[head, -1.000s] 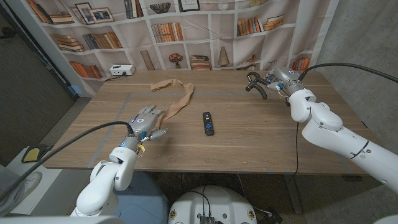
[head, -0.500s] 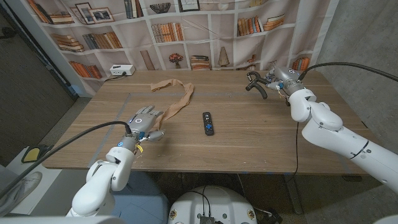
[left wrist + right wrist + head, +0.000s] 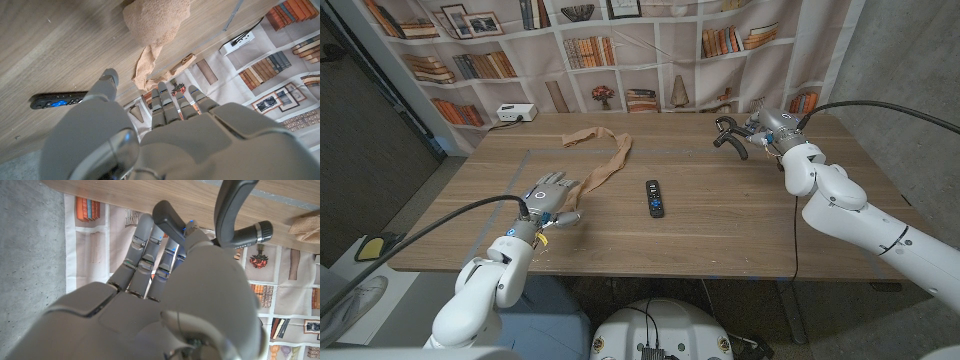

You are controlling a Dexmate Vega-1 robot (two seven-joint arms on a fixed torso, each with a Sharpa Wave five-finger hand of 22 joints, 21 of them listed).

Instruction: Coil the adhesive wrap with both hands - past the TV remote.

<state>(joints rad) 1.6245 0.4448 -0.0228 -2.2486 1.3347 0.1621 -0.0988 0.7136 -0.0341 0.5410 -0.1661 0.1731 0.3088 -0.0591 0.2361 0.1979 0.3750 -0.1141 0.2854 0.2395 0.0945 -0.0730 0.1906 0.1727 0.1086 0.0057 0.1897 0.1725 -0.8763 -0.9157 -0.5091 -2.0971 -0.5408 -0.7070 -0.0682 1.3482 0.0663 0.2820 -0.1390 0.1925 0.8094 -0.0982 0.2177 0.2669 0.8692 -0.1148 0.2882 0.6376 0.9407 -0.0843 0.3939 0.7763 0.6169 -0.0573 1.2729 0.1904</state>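
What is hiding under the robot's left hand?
The near end of the tan crinkly adhesive wrap runs to the left hand; whether any lies beneath is hidden.

Left robot hand (image 3: 548, 195) has crept slightly to the left over the last second, drawing away from the near end of the tan adhesive wrap (image 3: 605, 163); its fingertips now lie just beside that end. The left forearm has drawn a little further left.
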